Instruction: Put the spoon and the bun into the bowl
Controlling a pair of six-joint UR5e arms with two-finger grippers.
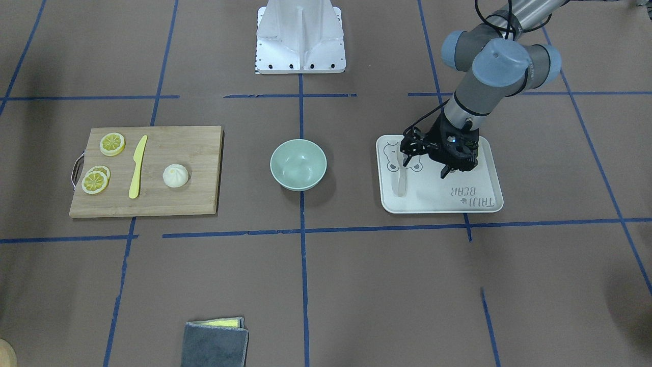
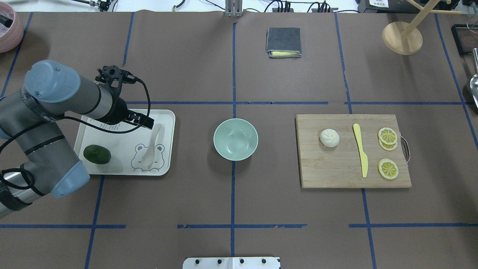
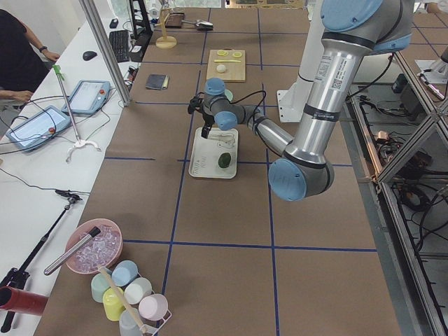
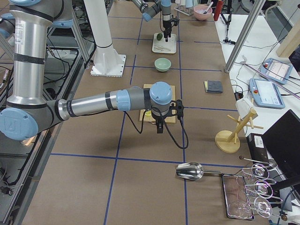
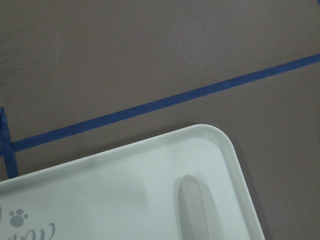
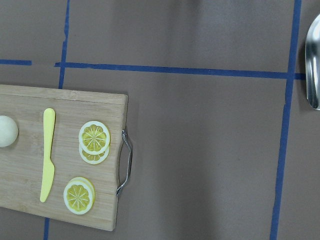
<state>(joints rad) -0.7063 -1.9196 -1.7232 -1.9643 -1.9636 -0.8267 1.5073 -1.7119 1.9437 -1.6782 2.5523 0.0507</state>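
Observation:
The beige spoon (image 2: 151,147) lies on the white bear-print tray (image 2: 167,116), scoop toward the robot; it also shows in the front view (image 1: 401,182), and its handle shows in the left wrist view (image 5: 195,207). My left gripper (image 1: 426,167) hovers low over the tray by the spoon's handle end, jaws open and empty. The white bun (image 2: 329,137) sits on the wooden board (image 2: 328,175). The mint-green bowl (image 2: 235,139) stands empty at the table's middle. My right gripper (image 4: 160,129) shows only in the right side view, above the board's outer end; it is open and empty.
A dark green avocado (image 2: 97,154) lies on the tray. A yellow knife (image 2: 360,149) and lemon slices (image 2: 387,135) share the board. A folded grey cloth (image 2: 283,41) and a wooden stand (image 2: 402,37) are at the far side. A metal scoop (image 6: 314,65) lies right of the board.

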